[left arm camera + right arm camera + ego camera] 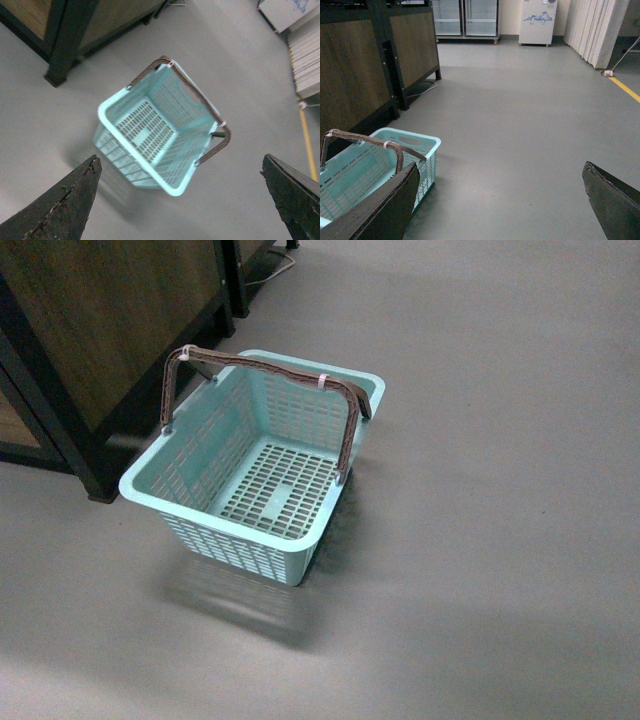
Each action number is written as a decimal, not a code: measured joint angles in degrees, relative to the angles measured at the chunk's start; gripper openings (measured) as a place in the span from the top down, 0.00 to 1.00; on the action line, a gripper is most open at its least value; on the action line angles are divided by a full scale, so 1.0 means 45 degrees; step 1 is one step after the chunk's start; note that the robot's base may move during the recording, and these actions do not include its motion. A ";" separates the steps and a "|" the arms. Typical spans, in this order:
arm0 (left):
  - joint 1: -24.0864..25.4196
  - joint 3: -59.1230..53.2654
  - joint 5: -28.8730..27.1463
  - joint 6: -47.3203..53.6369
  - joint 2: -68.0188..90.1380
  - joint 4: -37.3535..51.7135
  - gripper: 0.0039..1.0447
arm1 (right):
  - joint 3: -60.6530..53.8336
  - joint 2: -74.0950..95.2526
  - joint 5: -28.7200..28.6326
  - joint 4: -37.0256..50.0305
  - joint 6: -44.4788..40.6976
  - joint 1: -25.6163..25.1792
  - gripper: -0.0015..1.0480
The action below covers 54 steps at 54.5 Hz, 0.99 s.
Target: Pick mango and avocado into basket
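Room: grey smooth floor (500, 490); dark wood-panelled shelving unit (90, 330) with a black frame at far left. Glass-door fridges (465, 17) stand against the far wall, and a yellow floor line (625, 87) runs at far right.
Basket: the basket (205, 455) stands upright on the floor, left of centre, just beside the shelving's foot; I cannot tell if they touch.
Basket look: light turquoise plastic with slotted walls and floor. The brown ribbed handles (270, 365) are raised together over the opening. Nothing lies inside.
Fruit: no mango or avocado shows in any view.
Left gripper: the left gripper (180, 162) hangs above the basket, fingers (65, 200) spread wide, holding nothing.
Right gripper: the right gripper (500, 167) is low, right of the basket, looking down the room, jaws parted and bare.
Step, my reading: the very start; neither fruit is picked.
Next move, my judgement: I must find the fruit first, probably on the shelving. Then reach with released jaws, and drop past the raised handles, which narrow the opening.
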 joint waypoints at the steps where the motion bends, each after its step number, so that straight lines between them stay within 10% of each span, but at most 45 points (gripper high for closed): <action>1: 0.0083 0.0141 0.0155 -0.0389 0.0665 0.0520 0.07 | 0.0000 0.0000 0.0000 0.0000 0.0000 0.0000 0.07; 21: -0.1277 0.6013 0.0879 -0.6057 1.3134 0.5474 0.07 | 0.0000 0.0000 0.0000 0.0000 0.0000 0.0000 0.07; 54: -0.2798 1.8214 0.0879 -0.8519 2.2717 0.1967 0.07 | 0.0000 0.0000 0.0000 0.0000 0.0000 0.0000 0.07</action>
